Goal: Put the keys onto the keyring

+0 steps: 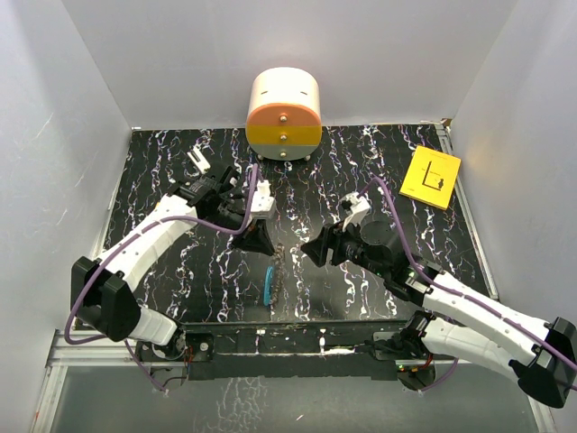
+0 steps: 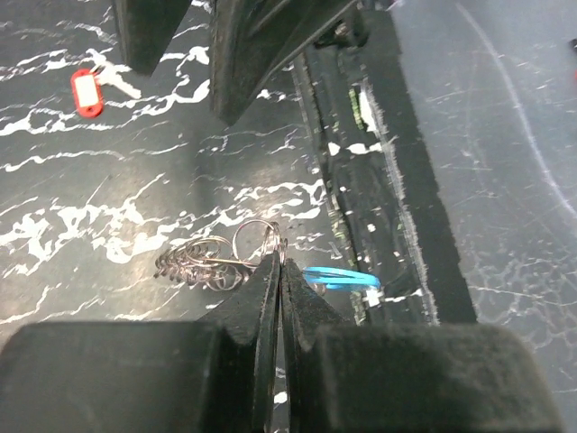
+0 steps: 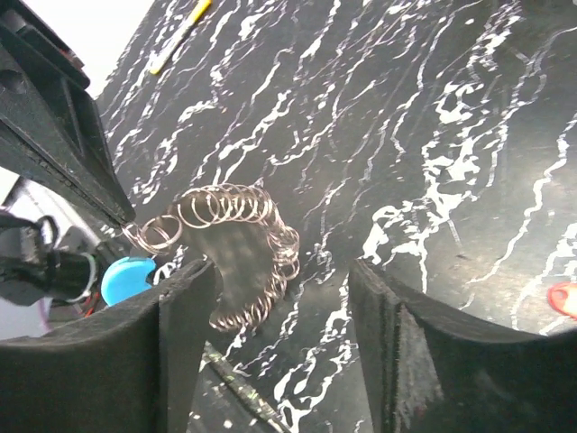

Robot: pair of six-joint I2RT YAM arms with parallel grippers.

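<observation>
In the air above the front part of the black, white-veined surface (image 1: 361, 153) hangs the keyring (image 1: 273, 281), an oval loop of bright-blue band and pale ribbed wire coil, its long axis running roughly straight away from the robot. Left claw (image 2: 280, 262) is pressed together, pinching a thin end ring of that coil right at its fingertips. Right claw (image 3: 281, 271) hangs spread just to the right of the coil, pads clear of it, nothing gripped. Now the piece that matters: the key (image 2: 87, 93), a tiny red oblong tag, sits loose on the surface, apart from the loop, out past the right claw's fingers on the side away from the left claw. So the right arm is plainly the nearer one. I'd judge it must swing outward from the loop to fetch the key while the left holds the ring. Joining is not yet done.
</observation>
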